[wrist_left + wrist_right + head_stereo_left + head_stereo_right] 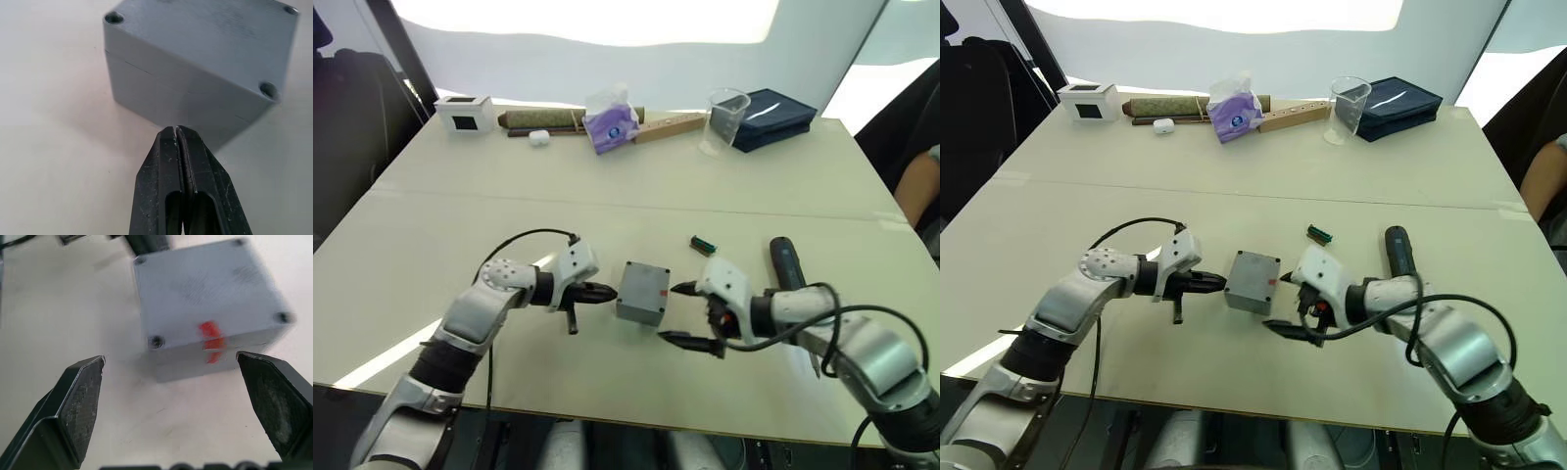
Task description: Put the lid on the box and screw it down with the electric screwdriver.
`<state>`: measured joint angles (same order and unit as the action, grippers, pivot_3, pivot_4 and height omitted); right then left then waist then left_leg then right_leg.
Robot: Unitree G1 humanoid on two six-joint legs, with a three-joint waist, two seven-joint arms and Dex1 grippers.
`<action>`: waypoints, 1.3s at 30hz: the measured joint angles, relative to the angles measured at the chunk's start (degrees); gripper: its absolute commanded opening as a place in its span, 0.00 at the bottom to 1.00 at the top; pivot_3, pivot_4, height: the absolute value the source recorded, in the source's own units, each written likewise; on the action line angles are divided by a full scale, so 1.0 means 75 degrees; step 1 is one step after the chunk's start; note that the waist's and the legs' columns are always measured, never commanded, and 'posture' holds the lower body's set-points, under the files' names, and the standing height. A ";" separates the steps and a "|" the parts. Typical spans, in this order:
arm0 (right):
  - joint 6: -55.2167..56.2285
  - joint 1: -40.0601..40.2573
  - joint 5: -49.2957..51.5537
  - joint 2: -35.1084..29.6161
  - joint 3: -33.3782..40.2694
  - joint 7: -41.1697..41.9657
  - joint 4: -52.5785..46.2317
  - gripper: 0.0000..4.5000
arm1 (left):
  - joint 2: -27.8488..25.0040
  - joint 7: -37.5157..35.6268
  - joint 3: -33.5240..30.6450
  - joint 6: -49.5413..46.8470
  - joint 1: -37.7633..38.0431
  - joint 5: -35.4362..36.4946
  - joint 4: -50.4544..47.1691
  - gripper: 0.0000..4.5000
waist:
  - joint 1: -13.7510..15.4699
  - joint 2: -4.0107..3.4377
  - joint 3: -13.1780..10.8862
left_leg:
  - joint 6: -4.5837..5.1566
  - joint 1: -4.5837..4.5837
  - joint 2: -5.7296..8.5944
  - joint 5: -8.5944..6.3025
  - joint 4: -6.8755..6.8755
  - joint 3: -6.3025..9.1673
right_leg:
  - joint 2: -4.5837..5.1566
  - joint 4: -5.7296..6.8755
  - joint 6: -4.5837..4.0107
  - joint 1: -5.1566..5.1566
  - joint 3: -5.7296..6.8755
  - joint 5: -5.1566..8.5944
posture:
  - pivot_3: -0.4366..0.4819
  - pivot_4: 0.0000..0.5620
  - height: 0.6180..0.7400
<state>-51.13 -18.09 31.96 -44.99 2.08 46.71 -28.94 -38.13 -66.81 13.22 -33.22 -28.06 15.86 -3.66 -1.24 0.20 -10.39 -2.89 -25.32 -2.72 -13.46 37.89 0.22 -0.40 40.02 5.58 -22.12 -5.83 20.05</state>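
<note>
The grey box (643,292) stands in the middle of the table with the lid (210,29) sitting on top; a seam runs round its walls and screw holes show at the lid's corners. A red mark (210,335) is on the side facing my right gripper. My left gripper (607,293) is shut and empty, its tip right at the box's left wall; I cannot tell if it touches. On the box's other side my right gripper (671,312) is open, a little apart from it. The black electric screwdriver (786,262) lies on the table beyond my right arm.
A small green strip (703,243) lies just behind the box. Along the far edge stand a white box with a black window (464,112), a purple tissue pack (611,122), a clear beaker (725,120) and a dark blue case (773,116). A person's arm (915,186) shows at the right edge.
</note>
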 measured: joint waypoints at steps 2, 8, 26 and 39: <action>0.0087 -0.0473 0.0027 0.0059 0.0575 -0.0150 0.0755 0.99 | -0.0178 -0.0147 -0.0301 -0.0171 -0.0290 0.0190 0.0131 0.00 | 0.0009 0.0000 0.0000 | 0.0000 0.0004 0.0001 0.0000 0.0001 -0.0002 | 0.0000 0.0000 -0.0001 0.0008 0.0007 0.0000 | 0.48 0.27 1.00; 0.1447 -0.1449 -0.1308 0.1174 -0.0258 -0.1023 0.3414 0.99 | 0.0239 0.0101 -0.0930 -0.0348 -0.1497 0.0666 0.0636 0.00 | -0.0003 0.0002 0.0000 | 0.0004 -0.0013 0.0003 -0.0002 0.0003 -0.0020 | -0.0001 -0.0001 0.0000 -0.0017 0.0000 0.0001 | 0.48 0.27 1.00; 0.3197 -0.2172 -0.2586 0.1988 -0.0837 -0.0907 0.5813 0.64 | 0.0597 0.0666 -0.0690 -0.0578 -0.1106 0.0805 0.0006 0.00 | -0.0002 -0.0002 0.0000 | 0.0000 -0.0008 0.0000 0.0000 0.0004 -0.0013 | 0.0003 0.0014 0.0001 -0.0022 -0.0007 0.0000 | 0.48 0.27 1.00; 0.3396 -0.2219 -0.2735 0.2211 -0.0806 -0.0926 0.6119 0.01 | 0.0597 0.0724 -0.0636 -0.0605 -0.1081 0.0801 0.0006 0.00 | -0.0003 -0.0002 0.0000 | 0.0000 -0.0008 0.0000 0.0000 0.0004 -0.0012 | 0.0003 0.0014 0.0001 -0.0022 -0.0006 0.0000 | 0.48 0.27 1.00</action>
<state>-25.66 -34.73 11.45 -28.41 -3.97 39.76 16.95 -33.65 -61.38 8.45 -37.76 -36.17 21.87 -3.62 -1.27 0.18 -10.39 -2.89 -25.38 -2.72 -13.46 37.92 0.13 -0.38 40.13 5.58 -22.28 -5.88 20.05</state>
